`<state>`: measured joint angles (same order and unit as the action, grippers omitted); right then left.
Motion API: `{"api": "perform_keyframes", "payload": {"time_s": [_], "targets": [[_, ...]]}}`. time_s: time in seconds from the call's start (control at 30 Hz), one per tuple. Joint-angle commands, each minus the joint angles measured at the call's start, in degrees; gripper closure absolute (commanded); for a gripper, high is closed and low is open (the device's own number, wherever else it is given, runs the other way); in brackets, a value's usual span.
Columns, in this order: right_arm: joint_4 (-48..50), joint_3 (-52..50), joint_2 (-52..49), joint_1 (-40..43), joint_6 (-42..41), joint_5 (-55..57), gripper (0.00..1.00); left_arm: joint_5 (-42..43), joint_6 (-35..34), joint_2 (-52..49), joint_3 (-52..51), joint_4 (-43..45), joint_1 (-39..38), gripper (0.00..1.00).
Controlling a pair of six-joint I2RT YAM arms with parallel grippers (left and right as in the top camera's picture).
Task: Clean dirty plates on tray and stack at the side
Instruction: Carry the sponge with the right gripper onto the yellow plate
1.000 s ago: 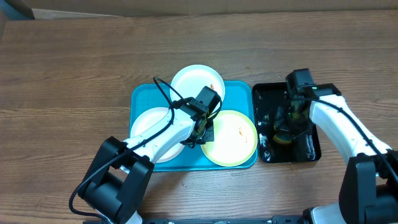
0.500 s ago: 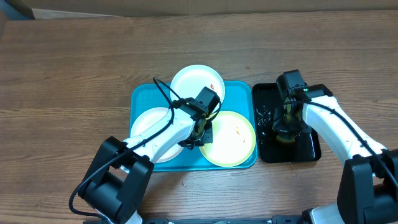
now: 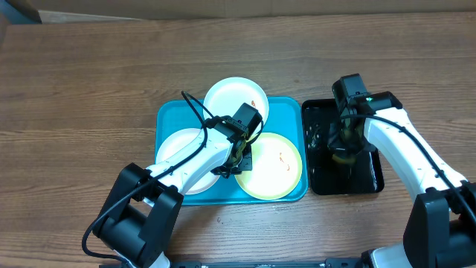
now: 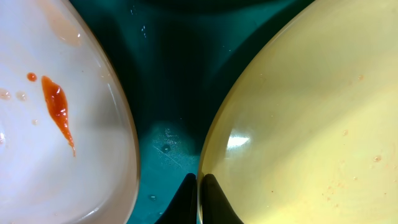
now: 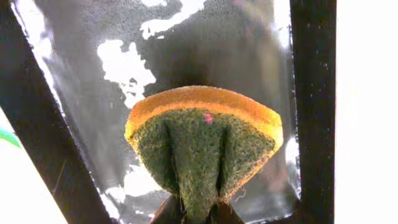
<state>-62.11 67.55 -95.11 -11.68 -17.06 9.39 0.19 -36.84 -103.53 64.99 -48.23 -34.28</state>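
1. Overhead view: places large turquoise rectangular plastic tray [image 3: 167,123] at frame centre, carrying two white round plates [image 3: 236,100] at upper middle and left, plus yellow-green rimmed round plate [image 3: 271,165] at lower right.
2. Left wrist view: catches left gripper [image 4: 198,199] pinched onto yellow-green rimmed round plate's edge.
3. Right wrist view: catches right gripper [image 5: 193,211] clamped on orange-and-green sponge [image 5: 205,143] over wet glossy black rectangular tray [image 5: 311,93].

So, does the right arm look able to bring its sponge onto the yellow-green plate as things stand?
Probably yes. The right gripper holds the sponge at the black tray, next to the yellow-green plate. The plate's near side lies bare; the left gripper pinches only its opposite rim.
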Motion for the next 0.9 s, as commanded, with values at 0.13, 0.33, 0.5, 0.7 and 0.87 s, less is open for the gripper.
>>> {"api": "perform_keyframes", "payload": {"time_s": [0.13, 0.33, 0.5, 0.7, 0.87], "targets": [[0.11, 2.05, 0.59, -0.15, 3.37, -7.3, 0.96, -1.27, 1.11, -0.94, 1.11, -0.15, 0.17, 0.96], [1.79, 3.8, 0.59, -0.7, 11.87, -28.55, 0.96, -1.25, 1.09, -0.94, 1.11, 0.24, 0.17, 0.96], [2.25, 3.78, 0.59, -4.72, 13.09, -27.26, 0.96, -1.22, 1.05, -0.94, 1.11, 0.31, 0.17, 0.96], [5.07, 2.03, 0.59, -12.76, 13.03, -17.03, 0.96, -1.22, 1.07, -0.94, 1.11, 0.31, 0.17, 0.96], [9.7, -1.51, 0.57, -17.99, 13.03, -10.25, 0.96, -1.22, 1.05, -0.94, 1.11, 0.31, 0.17, 0.95]]}}
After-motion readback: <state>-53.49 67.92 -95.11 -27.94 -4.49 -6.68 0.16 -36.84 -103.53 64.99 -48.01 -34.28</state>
